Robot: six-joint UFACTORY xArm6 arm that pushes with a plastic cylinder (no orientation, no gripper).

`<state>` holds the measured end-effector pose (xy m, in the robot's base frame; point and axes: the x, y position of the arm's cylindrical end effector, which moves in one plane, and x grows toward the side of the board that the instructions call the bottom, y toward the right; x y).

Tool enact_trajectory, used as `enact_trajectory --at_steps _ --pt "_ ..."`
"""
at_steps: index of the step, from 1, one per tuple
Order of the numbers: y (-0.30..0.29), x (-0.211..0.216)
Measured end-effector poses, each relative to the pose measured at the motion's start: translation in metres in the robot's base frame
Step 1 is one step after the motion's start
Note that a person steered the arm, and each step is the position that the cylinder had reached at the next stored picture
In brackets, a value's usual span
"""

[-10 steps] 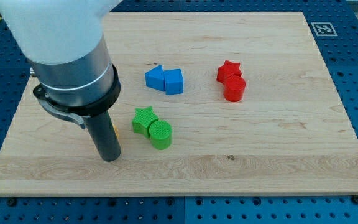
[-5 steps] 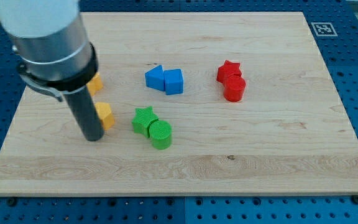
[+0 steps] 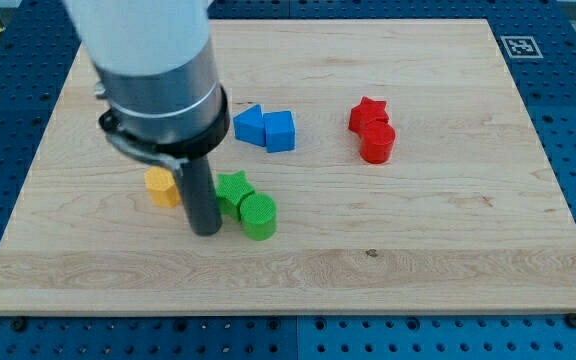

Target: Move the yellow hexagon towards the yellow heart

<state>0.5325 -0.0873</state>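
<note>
The yellow hexagon [image 3: 161, 186] lies on the wooden board [image 3: 418, 250] at the view's left. My tip [image 3: 206, 231] rests on the board just right of the hexagon and a little below it, in the gap between the hexagon and the green star [image 3: 232, 189]. The rod looks very close to the hexagon's right side; I cannot tell whether they touch. The yellow heart does not show; the arm's grey body covers the area above the hexagon.
A green cylinder [image 3: 259, 216] touches the green star's lower right. Two blue blocks [image 3: 266, 128] sit together above them. A red star [image 3: 368, 113] and a red cylinder [image 3: 377, 143] stand together at the right. The board's left edge is well away from the hexagon.
My tip has moved from the hexagon's left side to its right side, beside the green star. The arm body now hides the yellow heart. The hexagon has shifted slightly left at most.
</note>
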Motion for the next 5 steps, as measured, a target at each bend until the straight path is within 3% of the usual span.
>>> enact_trajectory --at_steps 5 --pt "-0.068 -0.044"
